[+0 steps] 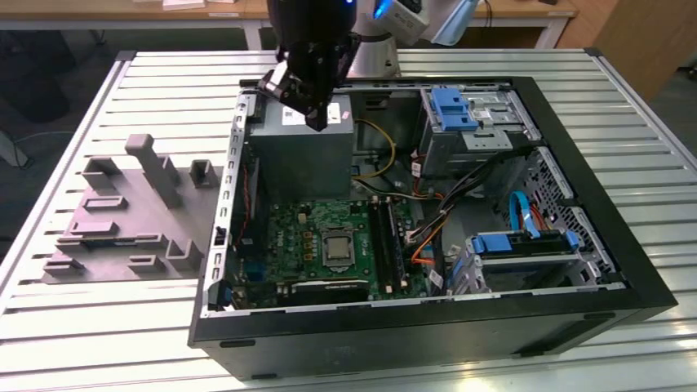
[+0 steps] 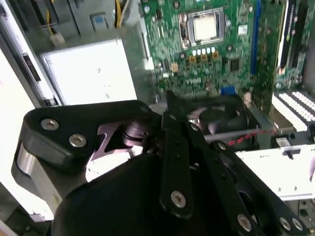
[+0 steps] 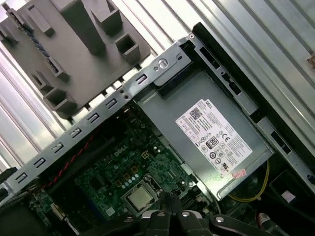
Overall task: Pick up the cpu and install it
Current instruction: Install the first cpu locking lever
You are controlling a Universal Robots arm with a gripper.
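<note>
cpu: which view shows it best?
The second wrist view: the cpu sits in its socket on the motherboard, facing the camera, with nothing in front of it. The first wrist view shows it smaller, just past the gripper. In the exterior view it is a tiny square mid-board.

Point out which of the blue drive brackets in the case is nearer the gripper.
The blue bracket on the upper drive cage, toward the back of the case in the exterior view. It lies closer to the gripper over the power supply; the other blue bracket sits toward the front.
</note>
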